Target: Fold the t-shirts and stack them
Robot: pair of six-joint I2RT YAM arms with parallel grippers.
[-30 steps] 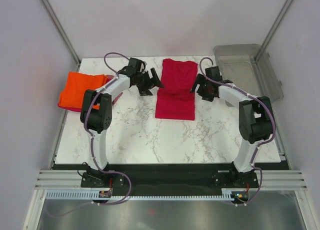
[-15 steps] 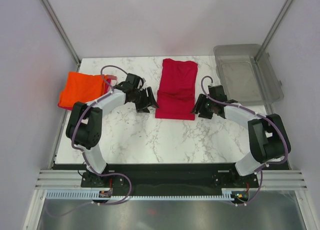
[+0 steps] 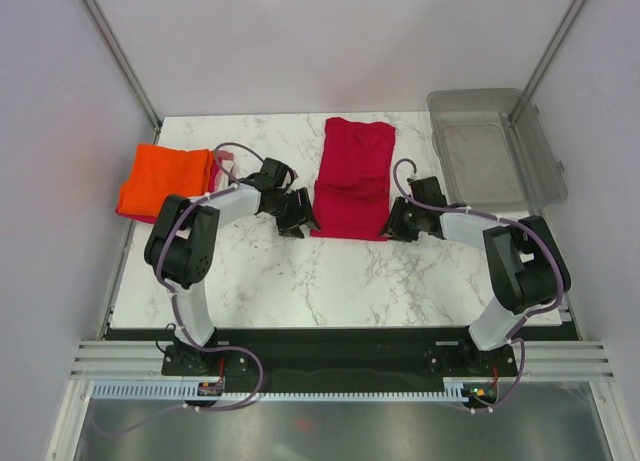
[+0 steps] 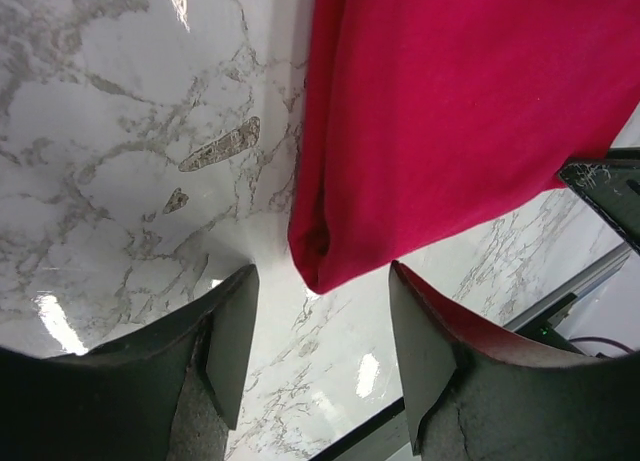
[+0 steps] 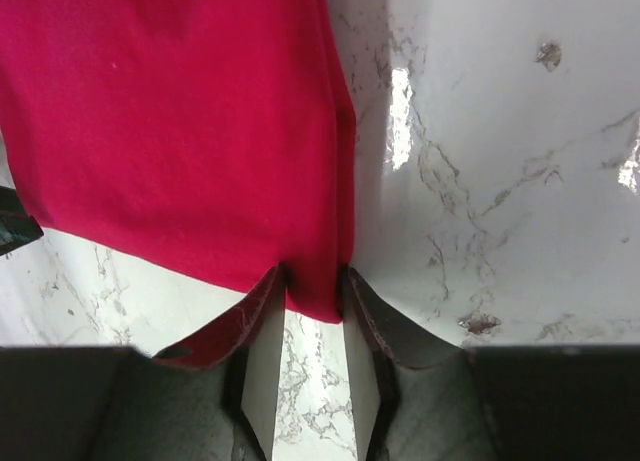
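A crimson red t-shirt (image 3: pixel 352 179) lies partly folded in the middle of the table, its near part doubled over. My left gripper (image 3: pixel 300 219) is at the shirt's near left corner (image 4: pixel 325 251). Its jaws are open and stand either side of that corner without touching it. My right gripper (image 3: pixel 392 224) is at the near right corner (image 5: pixel 318 281), and its fingers (image 5: pixel 268 331) pinch the cloth between them. A bright orange t-shirt (image 3: pixel 165 177) lies folded at the table's left edge, with a pink edge (image 3: pixel 219 159) showing at its right side.
A clear grey plastic bin (image 3: pixel 495 146) sits at the back right corner of the marble table (image 3: pixel 300 281). The frame's posts rise at both back corners. A black strip runs along the table's near edge (image 3: pixel 340 333).
Both arms came down and toward me, from the shirt's sides to its near corners. Both grippers narrowed; the right one closed onto the near right corner.
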